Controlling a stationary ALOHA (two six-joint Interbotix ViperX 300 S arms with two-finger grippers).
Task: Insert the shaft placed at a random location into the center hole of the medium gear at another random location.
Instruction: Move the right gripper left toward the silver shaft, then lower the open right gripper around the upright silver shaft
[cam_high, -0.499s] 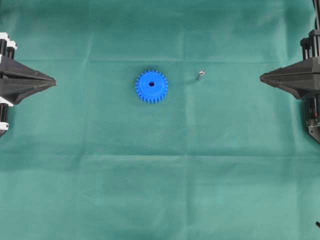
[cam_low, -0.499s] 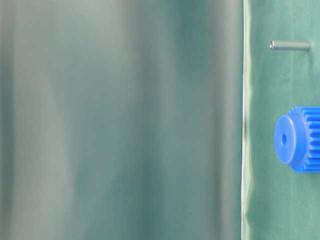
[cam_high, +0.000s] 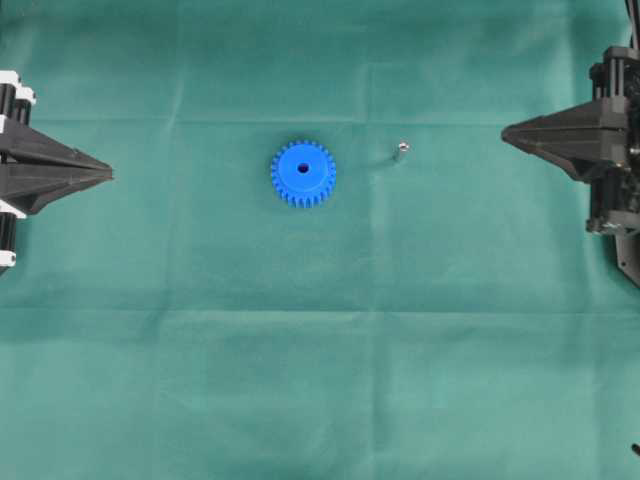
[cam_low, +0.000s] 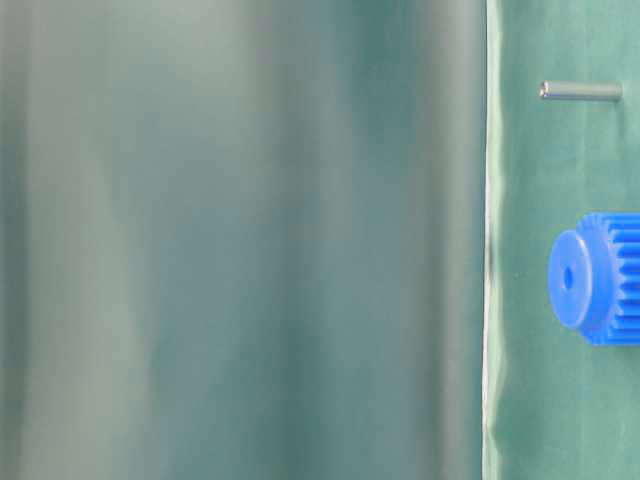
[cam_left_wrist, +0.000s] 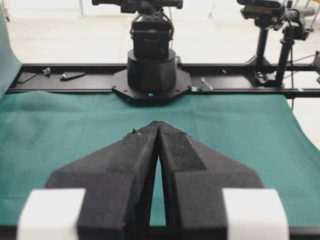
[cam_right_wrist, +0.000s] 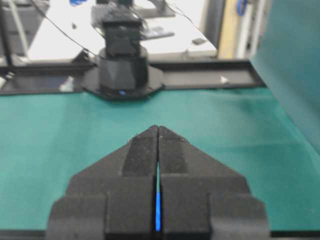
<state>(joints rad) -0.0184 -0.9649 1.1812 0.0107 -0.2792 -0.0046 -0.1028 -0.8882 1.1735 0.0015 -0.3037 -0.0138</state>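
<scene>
Left gripper (cam_high: 108, 173): parked at the left edge of the tabletop (cam_high: 320, 380), jaws clenched tip to tip on nothing, well apart from both parts.
Gear (cam_high: 303, 172): blue, lying flat on the green cloth a little left of centre, hub facing up.
Centre hole (cam_high: 303, 168): dark, open, nothing in it.
Shaft (cam_high: 400, 150): small silvery pin just right of the gear, apart from it. From overhead only its bright top end shows; it looks to stand on end, though I cannot be sure.
Right gripper (cam_high: 505, 133): at the right edge, tips aimed toward the pin, jaws pressed together and empty; a blue sliver shows through the slit in its wrist view.
Step in hand: approach only; the pin is not yet picked up, so the task is at its start.
Next move, my judgement: the right arm is nearer; it must part its jaws, come over the pin and pinch it squarely, as so thin a part could easily tip or roll.
</scene>
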